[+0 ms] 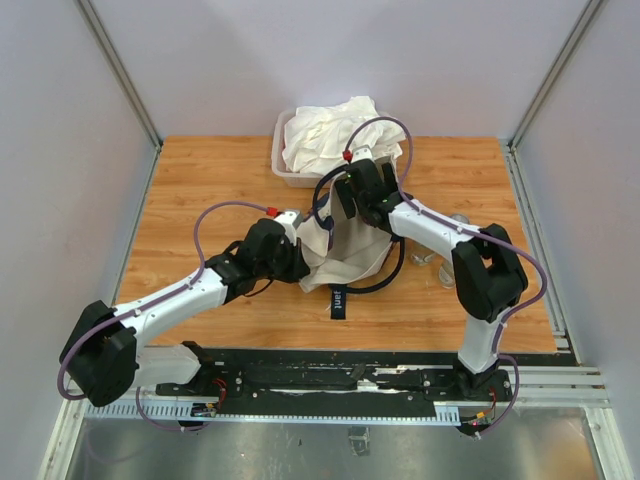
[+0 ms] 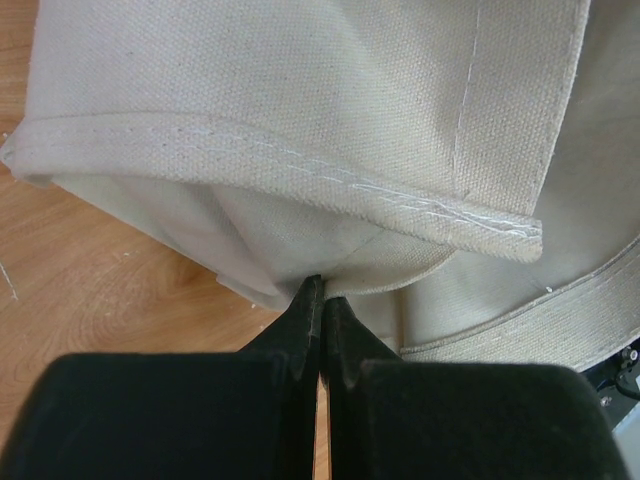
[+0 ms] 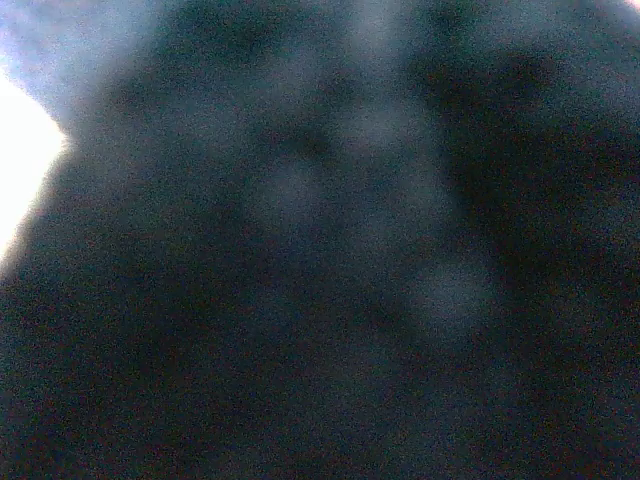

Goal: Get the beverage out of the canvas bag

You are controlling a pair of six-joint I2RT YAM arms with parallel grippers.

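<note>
The cream canvas bag (image 1: pixel 345 255) lies slumped at the table's middle, a short black tag (image 1: pixel 338 300) trailing toward the near edge. My left gripper (image 2: pixel 322 285) is shut on a fold of the bag's cloth (image 2: pixel 300 120) at its left side, also seen from above (image 1: pixel 298 252). The right arm's wrist (image 1: pixel 368 185) points down into the bag's far opening, and its fingers are open and in sight from above. The right wrist view is almost black and shows no shapes. The beverage is hidden.
A clear plastic tub (image 1: pixel 281 160) heaped with white cloth (image 1: pixel 325 135) stands at the back, just behind the right wrist. Small clear things (image 1: pixel 445 268) lie on the wood by the right forearm. Grey walls close in both sides.
</note>
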